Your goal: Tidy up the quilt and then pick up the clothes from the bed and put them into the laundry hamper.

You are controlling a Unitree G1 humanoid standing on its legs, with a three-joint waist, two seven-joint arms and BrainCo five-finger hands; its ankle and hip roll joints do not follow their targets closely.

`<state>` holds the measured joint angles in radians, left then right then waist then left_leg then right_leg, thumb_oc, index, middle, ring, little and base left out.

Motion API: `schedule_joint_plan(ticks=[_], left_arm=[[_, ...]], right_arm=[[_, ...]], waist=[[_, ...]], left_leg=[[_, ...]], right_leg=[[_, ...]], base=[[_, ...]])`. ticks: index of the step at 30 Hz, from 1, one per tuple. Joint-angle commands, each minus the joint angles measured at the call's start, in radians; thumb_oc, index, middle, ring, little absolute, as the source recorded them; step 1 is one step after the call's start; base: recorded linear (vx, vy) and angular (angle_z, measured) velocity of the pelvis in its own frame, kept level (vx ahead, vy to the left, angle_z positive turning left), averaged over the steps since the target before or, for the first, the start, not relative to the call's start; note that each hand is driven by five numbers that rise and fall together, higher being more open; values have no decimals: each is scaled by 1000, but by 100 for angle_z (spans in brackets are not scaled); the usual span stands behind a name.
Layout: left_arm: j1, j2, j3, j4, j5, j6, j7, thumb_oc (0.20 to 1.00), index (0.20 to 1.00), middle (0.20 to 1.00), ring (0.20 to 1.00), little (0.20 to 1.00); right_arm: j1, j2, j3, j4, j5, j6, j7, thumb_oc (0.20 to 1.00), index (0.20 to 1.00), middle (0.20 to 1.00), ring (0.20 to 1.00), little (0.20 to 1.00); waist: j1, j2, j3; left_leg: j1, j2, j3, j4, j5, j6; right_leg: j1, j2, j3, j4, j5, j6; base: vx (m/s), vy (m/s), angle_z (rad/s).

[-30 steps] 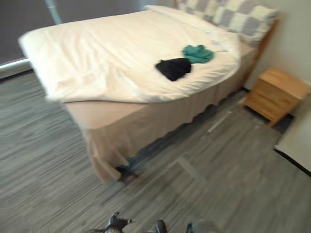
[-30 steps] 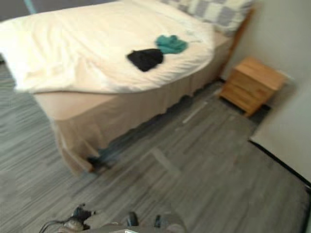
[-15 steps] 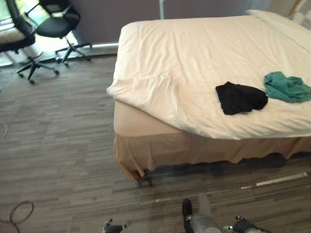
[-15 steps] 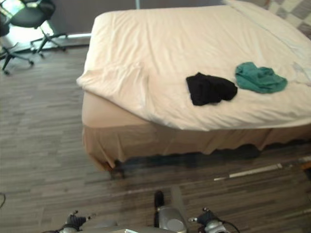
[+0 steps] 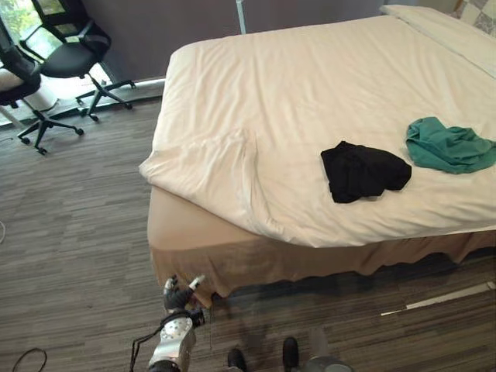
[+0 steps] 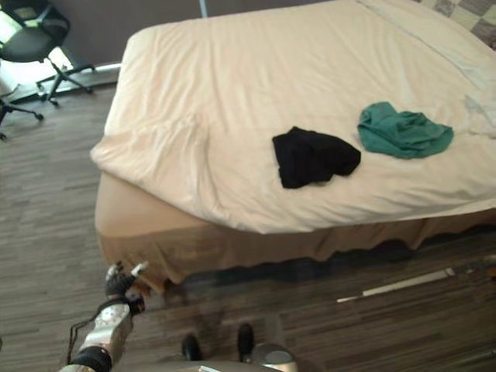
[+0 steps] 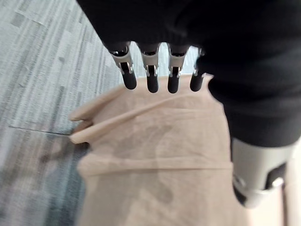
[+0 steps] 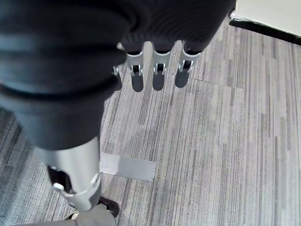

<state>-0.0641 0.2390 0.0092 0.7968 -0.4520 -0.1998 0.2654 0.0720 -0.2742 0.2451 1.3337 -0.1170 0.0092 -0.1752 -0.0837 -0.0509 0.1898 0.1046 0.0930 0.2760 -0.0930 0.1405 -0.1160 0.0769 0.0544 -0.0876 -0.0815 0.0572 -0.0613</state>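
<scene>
A cream quilt [image 5: 310, 101] covers the bed; its near left corner [image 5: 205, 167] is rumpled and folded back, baring the tan sheet [image 5: 182, 229] and bed skirt [image 7: 155, 165]. A black garment [image 5: 363, 170] lies on the quilt near the front edge, with a teal garment [image 5: 448, 146] to its right. My left hand [image 5: 180, 294] is low by the bed's near corner, fingers [image 7: 150, 75] straight and open, pointing at the skirt and holding nothing. My right hand [image 8: 157, 70] hangs open over the grey floor.
Two black office chairs [image 5: 66, 50] stand on the floor at the far left by the window. A pillow [image 5: 434, 22] lies at the bed's head, far right. A pale strip [image 5: 438, 298] lies on the floor beside the bed.
The camera has swung from the bedside table round to the bed's foot and nearer. My left hand has risen into the eye views by the bed's corner. The garments lie as before.
</scene>
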Motion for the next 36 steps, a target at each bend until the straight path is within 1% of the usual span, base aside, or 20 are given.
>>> schedule_joint_plan(ticks=[1,2,3,4,5,6,7,10,14,16,18,19,22,27,28,29,31,32,33,36], left_arm=[[-35,80,104,-118,-114,-97,95,1000,1000,1000,1000,1000],[-102,198,162,-263,-40,-109,164,1000,1000,1000,1000,1000],[-128,240,167,-293,4,-105,177,1000,1000,1000,1000,1000],[-129,241,167,-293,5,-104,177,1000,1000,1000,1000,1000],[-179,313,163,-359,116,-97,206,1000,1000,1000,1000,1000],[-181,313,162,-359,118,-96,207,1000,1000,1000,1000,1000],[-266,384,125,-360,234,-85,239,1000,1000,1000,1000,1000],[-440,495,18,-328,372,-33,260,1000,1000,1000,1000,1000],[-674,614,-171,-223,507,30,231,1000,1000,1000,1000,1000],[-716,635,-210,-200,532,40,231,1000,1000,1000,1000,1000],[-916,702,-377,-88,639,95,236,1000,1000,1000,1000,1000],[-968,715,-423,-68,660,105,236,1000,1000,1000,1000,1000],[-1053,716,-497,-36,687,121,233,1000,1000,1000,1000,1000],[-1254,731,-755,134,882,191,204,1000,1000,1000,1000,1000],[-1260,730,-761,137,881,190,204,708,708,708,708,708],[-1292,721,-820,219,934,208,194,200,200,200,200,200],[-1292,709,-846,283,962,221,180,200,200,200,200,200],[-1242,682,-865,391,1019,231,131,200,200,200,200,200],[-1242,682,-865,391,1019,231,131,200,200,200,200,200],[-1118,655,-744,420,906,194,72,200,200,200,200,200]], right_arm=[[-28,-29,-4,-4,-39,12,-20,1000,1000,1000,1000,1000],[-11,-60,-21,-19,-39,11,-18,1000,1000,1000,1000,1000],[-8,-67,-24,-22,-35,10,-17,1000,1000,1000,1000,1000],[-9,-66,-24,-22,-35,10,-17,1000,1000,1000,1000,1000],[-3,-78,-28,-22,-27,6,-12,1000,1000,1000,1000,1000],[-5,-77,-28,-22,-27,6,-12,1000,1000,1000,1000,1000],[-6,-85,-21,-16,-13,-2,-6,1000,1000,1000,1000,1000],[-28,-102,-3,-1,9,-5,-4,1000,1000,1000,1000,1000],[-73,-109,13,5,37,-13,-5,1000,1000,1000,1000,1000],[-82,-108,15,2,48,-15,-6,1000,1000,1000,1000,1000],[-115,-103,13,-29,133,-42,-13,1000,1000,1000,1000,1000],[-124,-101,15,-38,151,-47,-20,1000,1000,1000,1000,1000],[-143,-91,18,-54,190,-58,-28,1000,1000,1000,1000,1000],[-185,-60,73,-51,239,-88,-36,1000,1000,1000,1000,1000],[-186,-57,71,-50,239,-88,-36,1000,1000,1000,1000,1000],[-196,-52,77,-44,256,-95,-41,1000,1000,1000,1000,1000],[-198,-51,82,-34,262,-96,-40,1000,1000,1000,1000,1000],[-192,-58,99,-13,250,-93,-37,1000,1000,1000,1000,1000],[-192,-58,99,-13,250,-93,-37,1000,1000,1000,1000,1000],[-163,-69,94,-14,253,-91,-30,1000,1000,1000,1000,1000]], waist=[[-11,52,17],[-24,57,39],[-27,58,45],[-25,59,41],[-35,60,56],[-34,60,54],[-45,62,68],[-70,66,93],[-92,70,116],[-95,70,121],[-125,75,158],[-132,79,167],[-141,88,188],[-153,107,212],[-151,105,211],[-153,116,209],[-156,120,208],[-167,122,201],[-167,122,201],[-158,125,166]], left_leg=[[21,28,17,6,-82,17],[5,30,24,6,-89,13],[-4,31,25,6,-89,12],[-10,32,26,6,-86,12],[-31,32,26,6,-88,10],[-34,32,26,6,-87,10],[-63,34,29,6,-85,7],[-115,33,37,6,-81,8],[-187,33,58,6,-65,9],[-203,32,63,6,-62,9],[-267,29,79,6,-53,12],[-286,29,84,6,-49,14],[-330,28,87,8,-42,15],[-454,22,109,15,-35,22],[-456,22,110,15,-35,22],[-470,21,115,15,-35,22],[-470,20,116,15,-36,23],[-445,20,122,12,-42,22],[-445,20,122,12,-42,22],[-360,21,116,8,-56,20]], right_leg=[[17,-138,2,7,-68,149],[-6,-137,9,4,-63,156],[-20,-138,10,5,-59,159],[-26,-137,11,4,-56,157],[-55,-137,14,4,-49,162],[-58,-137,15,5,-49,162],[-94,-137,18,10,-43,166],[-165,-136,31,30,-35,171],[-265,-136,55,59,-15,177],[-286,-136,59,64,-10,179],[-369,-140,78,80,10,191],[-390,-142,83,82,16,194],[-441,-150,91,87,26,199],[-605,-147,122,127,43,206],[-608,-147,123,128,43,206],[-627,-149,122,133,44,207],[-628,-148,122,133,44,208],[-603,-145,127,121,45,209],[-602,-145,127,121,45,209],[-511,-142,126,92,36,202]], base=[[47,6,1],[0,5,5],[-32,4,4],[-83,-7,-1],[-56,-4,14],[-111,-9,23],[-92,-1,29],[-131,2,4],[-94,19,-9],[-64,13,-34],[-107,18,-30],[-81,0,-27],[-62,-2,-21],[-69,11,-22],[-17,-10,-28],[5,-11,-25],[25,18,-14],[38,42,-7],[65,49,-7],[108,-42,-12]])
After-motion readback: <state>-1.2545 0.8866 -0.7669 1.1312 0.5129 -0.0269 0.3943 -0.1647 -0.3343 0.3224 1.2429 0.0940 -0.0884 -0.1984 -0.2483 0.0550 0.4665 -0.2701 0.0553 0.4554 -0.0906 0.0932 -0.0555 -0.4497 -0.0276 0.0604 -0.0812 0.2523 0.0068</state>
